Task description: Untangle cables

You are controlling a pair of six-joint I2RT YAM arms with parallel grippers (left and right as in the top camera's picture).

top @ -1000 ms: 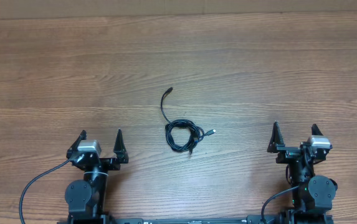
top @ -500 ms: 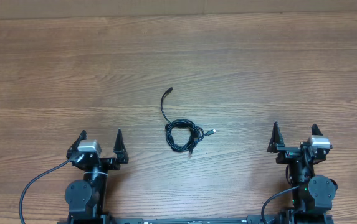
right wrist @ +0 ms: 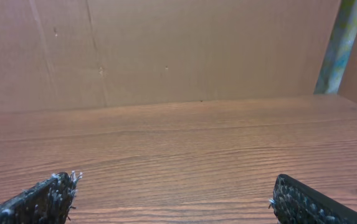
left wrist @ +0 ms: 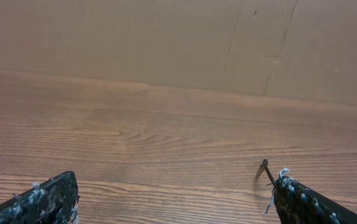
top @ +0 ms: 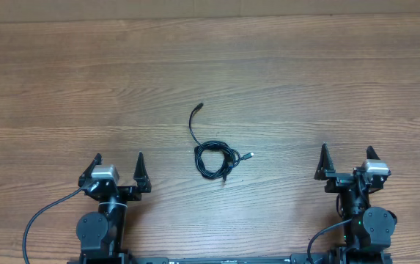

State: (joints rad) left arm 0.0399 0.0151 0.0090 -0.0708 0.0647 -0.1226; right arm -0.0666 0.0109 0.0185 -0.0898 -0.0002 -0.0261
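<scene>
The thin black cables [top: 213, 158] lie coiled together in a small tangle at the table's middle. One end runs up to a plug [top: 198, 108], another small plug [top: 248, 155] sticks out to the right. My left gripper [top: 118, 163] is open and empty, near the front edge, left of the tangle. My right gripper [top: 347, 156] is open and empty at the front right. In the left wrist view one cable end [left wrist: 265, 168] shows by the right finger; the gripper [left wrist: 175, 196] is open. The right wrist view shows open fingers [right wrist: 173, 193] and bare wood.
The wooden table [top: 305, 88] runs to a cardboard wall [left wrist: 166, 37] at the back. Thick black arm wiring [top: 37, 220] loops by the left base, and more of it [top: 319, 238] by the right base.
</scene>
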